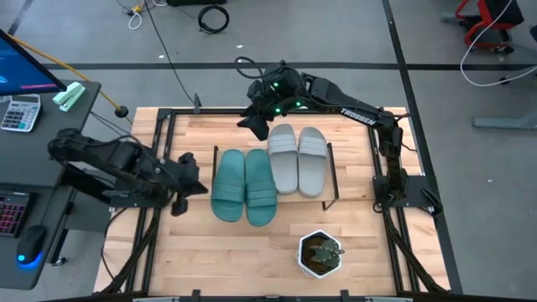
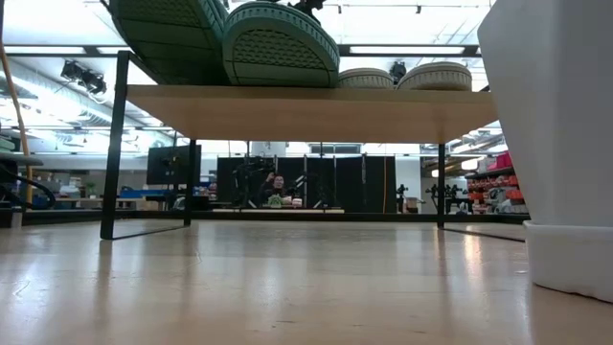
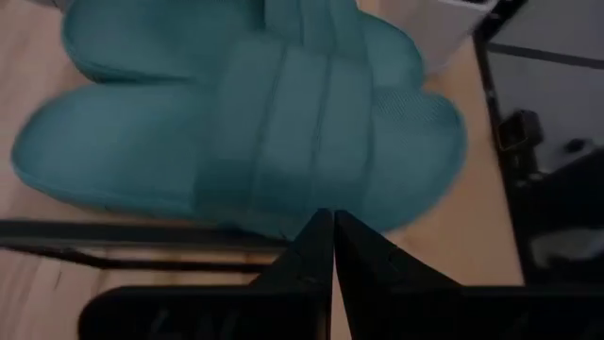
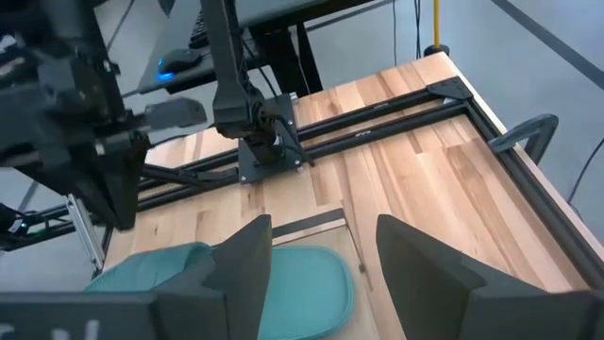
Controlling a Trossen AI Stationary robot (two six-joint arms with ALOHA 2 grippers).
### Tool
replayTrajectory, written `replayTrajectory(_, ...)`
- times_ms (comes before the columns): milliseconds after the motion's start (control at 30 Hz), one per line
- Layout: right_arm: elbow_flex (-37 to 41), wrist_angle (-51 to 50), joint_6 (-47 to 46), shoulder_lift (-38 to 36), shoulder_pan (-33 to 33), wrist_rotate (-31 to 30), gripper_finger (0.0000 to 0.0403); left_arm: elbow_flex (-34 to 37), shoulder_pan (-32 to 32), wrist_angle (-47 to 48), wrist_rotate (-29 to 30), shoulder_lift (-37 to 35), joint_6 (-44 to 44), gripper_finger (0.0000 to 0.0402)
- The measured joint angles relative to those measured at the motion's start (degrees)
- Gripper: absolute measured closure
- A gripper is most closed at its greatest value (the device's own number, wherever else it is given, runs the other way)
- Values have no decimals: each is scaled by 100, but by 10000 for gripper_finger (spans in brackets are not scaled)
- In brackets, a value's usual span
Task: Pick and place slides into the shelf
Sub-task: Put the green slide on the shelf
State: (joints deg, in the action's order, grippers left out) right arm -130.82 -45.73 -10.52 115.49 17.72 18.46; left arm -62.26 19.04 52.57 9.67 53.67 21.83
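**All four slides on the shelf, both pincers empty**

Start at the left pincer (image 1: 191, 186): it's clenched tight, fingertips pressed together with nothing between them, hovering just beside the teal-green slides (image 1: 244, 186) on their outer side. The left wrist view confirms it, the two dark fingers (image 3: 311, 250) meeting in a point right in front of the nearest teal strap, not touching it as far as I can tell.

Over to the right pincer (image 1: 258, 126): it's half open, fingers apart and gripping nothing, hanging above the far edge of the shelf (image 1: 336, 180) near the toe end of the grey slides (image 1: 298, 158).

And the slides themselves: the teal pair sits side by side, the grey pair right next to it, all four lined up on the shelf's wooden top. From the low view you can see the soles overhanging the board's front edge.

A white plant pot (image 1: 320, 254) stands on the table (image 1: 210, 260) nearer the front, well clear.

My read: the placing looks nearly finished. No slide remains on the table, so only adjusting the teal pair on the shelf seems left.
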Motion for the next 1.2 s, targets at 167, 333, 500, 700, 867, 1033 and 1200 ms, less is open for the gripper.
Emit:
replayTrajectory(167,0,10,-2,1,0,2,204,0,14,-124,105,406,-114,382)
replayTrajectory(333,0,11,-48,1,0,8,204,-12,14,-227,18,841,-319,384)
replayTrajectory(500,0,13,-56,1,-32,67,204,-19,-23,-489,20,1076,-451,388)
replayTrajectory(700,0,26,-118,1,-124,239,204,-17,-193,-569,38,1108,-428,388)
replayTrajectory(867,0,35,-194,1,-300,841,204,-15,-271,-525,25,1110,-301,391)
replayTrajectory(1033,0,32,-72,1,-613,879,204,-11,-311,-500,45,1110,-293,386)
replayTrajectory(1200,0,25,254,1,-958,756,204,-9,-449,-483,47,1112,-252,394)
